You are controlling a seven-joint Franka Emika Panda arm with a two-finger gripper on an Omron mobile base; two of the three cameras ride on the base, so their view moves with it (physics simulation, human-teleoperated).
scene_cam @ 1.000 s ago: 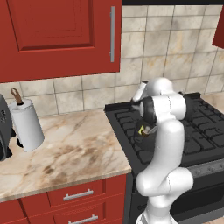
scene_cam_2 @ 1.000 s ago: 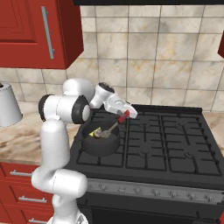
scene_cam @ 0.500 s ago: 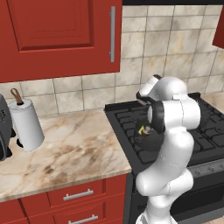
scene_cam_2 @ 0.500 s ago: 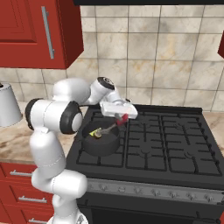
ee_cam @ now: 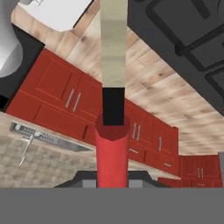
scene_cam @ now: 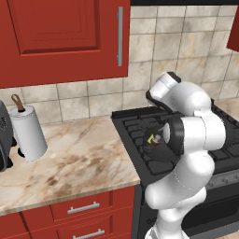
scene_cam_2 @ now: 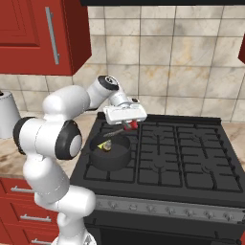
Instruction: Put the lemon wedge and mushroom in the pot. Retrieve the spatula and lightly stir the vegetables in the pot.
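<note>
Writing, brand marks or labels cannot be made out on anything in these views. One pot (scene_cam_2: pixel 110 152) sits on the front left burner of the single black stove (scene_cam_2: pixel 186 158), a short dark cylinder. Inside it lie one lemon wedge (scene_cam_2: pixel 101 147), yellow-green, against the left wall, and one mushroom (scene_cam_2: pixel 107 146) just beside it; in the left base view the wedge (scene_cam: pixel 150 138) shows as a yellow fleck next to the arm's dark joint. One spatula (scene_cam_2: pixel 125 128) is in play: its red handle shows under the tool (scene_cam_2: pixel 128 125), and the grey shaft slants down to the left, ending over the pot's opening near the two vegetables. Whether the head touches them is too small to tell. The tool is clenched on the spatula's red handle; in the hand view the handle (ee_cam: pixel 112 153) rises between the fingertips, with a dark neck and a pale blade running up and away.

On the marble bench (scene_cam: pixel 70 161) left of the stove stands one white paper towel roll (scene_cam: pixel 28 133), with part of one dark appliance (scene_cam: pixel 4 140) at the edge. Red wall cabinets (scene_cam: pixel 65 37) hang above, and two drawer handles show below the bench.
</note>
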